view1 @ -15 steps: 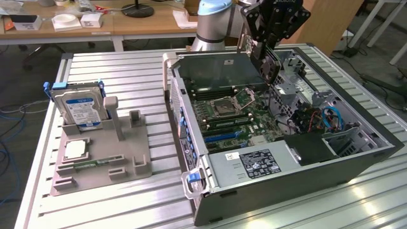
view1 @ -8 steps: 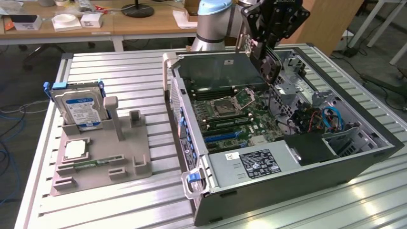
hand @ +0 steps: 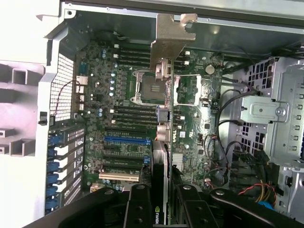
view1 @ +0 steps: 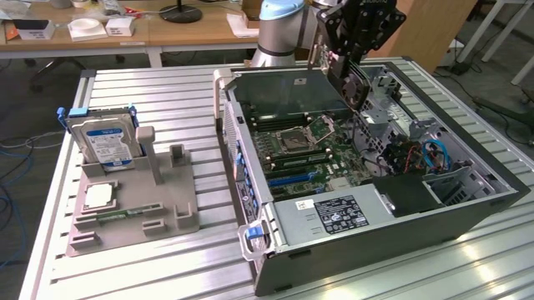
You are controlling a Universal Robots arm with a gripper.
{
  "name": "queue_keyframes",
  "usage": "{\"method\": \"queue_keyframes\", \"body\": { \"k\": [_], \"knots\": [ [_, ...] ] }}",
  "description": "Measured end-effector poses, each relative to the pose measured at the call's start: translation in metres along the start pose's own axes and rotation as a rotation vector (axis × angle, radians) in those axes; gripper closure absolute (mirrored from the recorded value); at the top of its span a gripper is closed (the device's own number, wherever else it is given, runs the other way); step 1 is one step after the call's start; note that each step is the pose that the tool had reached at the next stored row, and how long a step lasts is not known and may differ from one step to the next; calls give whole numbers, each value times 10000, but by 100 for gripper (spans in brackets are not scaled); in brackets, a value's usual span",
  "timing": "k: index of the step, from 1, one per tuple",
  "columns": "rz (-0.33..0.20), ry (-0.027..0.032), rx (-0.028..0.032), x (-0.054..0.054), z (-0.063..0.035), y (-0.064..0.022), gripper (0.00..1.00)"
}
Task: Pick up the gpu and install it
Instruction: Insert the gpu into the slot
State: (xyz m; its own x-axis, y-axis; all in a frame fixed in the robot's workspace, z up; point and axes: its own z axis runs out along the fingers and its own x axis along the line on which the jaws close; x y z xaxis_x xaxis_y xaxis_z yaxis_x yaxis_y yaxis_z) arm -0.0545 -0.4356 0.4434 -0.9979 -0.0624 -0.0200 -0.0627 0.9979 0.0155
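My gripper [view1: 354, 56] is closed on the gpu [view1: 354, 84], its black fingers [hand: 137, 204] pinching the card from both faces so that it hangs on edge. I judge that is the attitude it needs to meet a slot from above. From the wrist camera the gripper [hand: 160, 194] looks along the gpu [hand: 164, 121], which shows as a thin line, with its silver bracket [hand: 170, 33] at the far end, near a grey wall of the case. The card hangs over the motherboard [view1: 304, 156], within the outline of the open computer case [view1: 392, 219] and not touching the board; how high above it, I cannot tell. It sits roughly over the processor socket [hand: 149, 88], and its length runs crosswise to the long blue slot [hand: 126, 140], so I judge it is carried but not seated or lined up. The case lies on its side with the open face up, which gives the arm a straight way down. Out on the slatted table [view1: 150, 100], a grey holder [view1: 175, 206] props the hard drive [view1: 104, 140] upright and keeps a small square chip [view1: 99, 195] flat, both well apart from the case.
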Motion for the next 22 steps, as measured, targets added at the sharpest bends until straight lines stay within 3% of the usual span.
{"method": "queue_keyframes", "body": {
  "k": [22],
  "knots": [
    [-992,15,-20,0,0,-8,74]
  ]
}}
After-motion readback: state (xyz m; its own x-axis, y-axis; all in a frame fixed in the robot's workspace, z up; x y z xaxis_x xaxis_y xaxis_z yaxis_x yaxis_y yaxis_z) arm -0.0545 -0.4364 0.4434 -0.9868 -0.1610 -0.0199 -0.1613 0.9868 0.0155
